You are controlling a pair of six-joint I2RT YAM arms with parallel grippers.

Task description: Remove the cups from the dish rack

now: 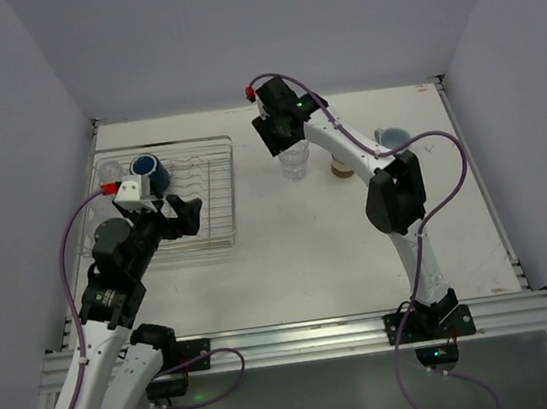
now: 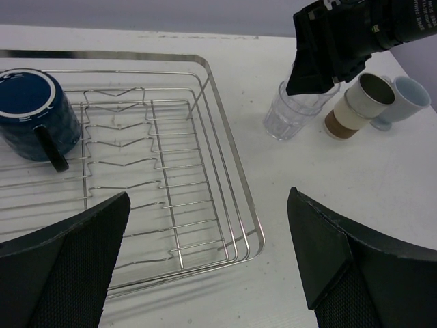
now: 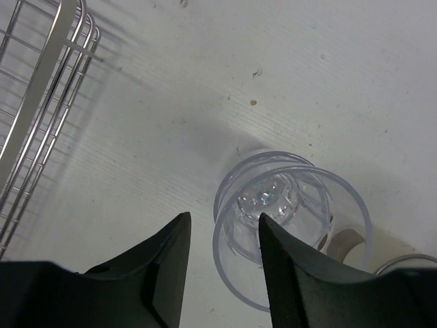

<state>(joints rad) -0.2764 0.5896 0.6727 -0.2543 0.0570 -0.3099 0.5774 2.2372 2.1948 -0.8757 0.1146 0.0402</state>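
The dish rack point(image 2: 232, 157) holds a dark blue mug point(image 2: 31, 113). The right gripper point(image 3: 222, 225) is parted astride the clear tumbler point(image 3: 273, 198) rim; the left gripper point(image 2: 208, 205) is wide apart.

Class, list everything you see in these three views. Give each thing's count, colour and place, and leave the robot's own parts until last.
dish rack: one, silver wire, left side of the table
mug: one, dark blue, far left part of the rack
racked tumblers: at least two faintly visible, clear, left of the mug
table tumblers: two, clear, nested upright on the table right of the rack
tan cup: one, cream over brown, beside the table tumblers
pale blue cup: one, just beyond the tan cup
table: one, white
left gripper: black, open, empty, over the rack's near edge
right gripper: black, open, straddling a table tumbler's rim
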